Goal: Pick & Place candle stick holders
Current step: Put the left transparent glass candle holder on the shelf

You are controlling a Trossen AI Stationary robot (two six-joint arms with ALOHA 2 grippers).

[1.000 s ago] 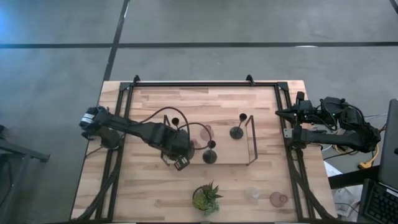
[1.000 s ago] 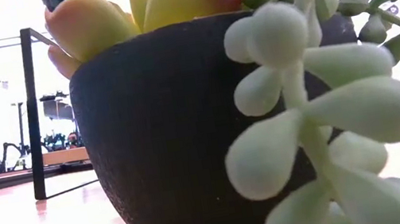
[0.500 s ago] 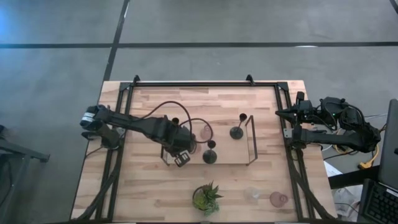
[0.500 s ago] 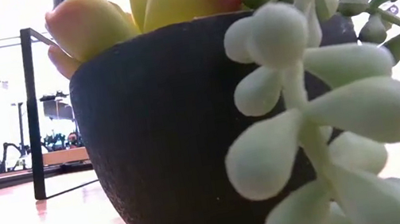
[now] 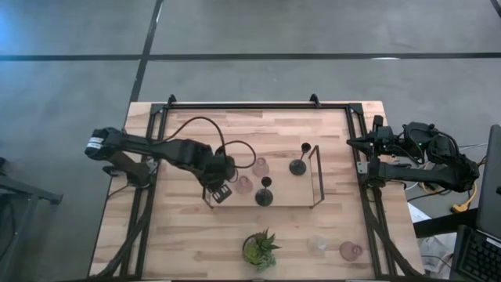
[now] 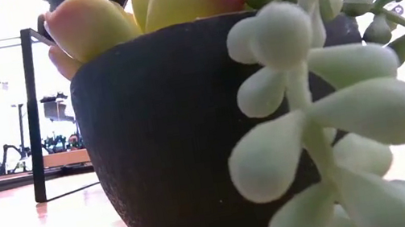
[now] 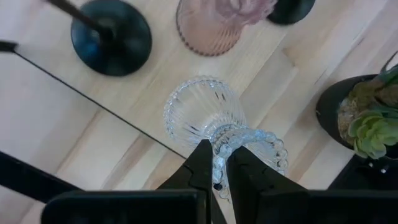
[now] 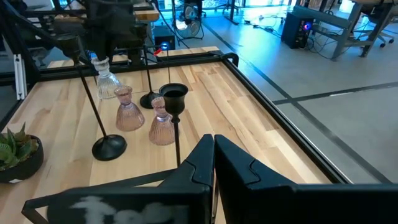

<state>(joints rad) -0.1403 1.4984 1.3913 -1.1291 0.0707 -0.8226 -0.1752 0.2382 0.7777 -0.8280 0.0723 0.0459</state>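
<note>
Left gripper pinches the clear glass holder by its rim, over the tray near two pink holders. Right gripper pressed together, parked at the table's right edge.

I see pale, light-grained wood planks on the table, edged by a black frame. The clear holder in my left gripper is ribbed, colourless glass with a beaded rim. Two pink holders show vertical ribbing. The stemmed holders are plain black, like both arms. The plant is green in a dark pot; low view shows yellow-orange and mint-green leaves.
</note>
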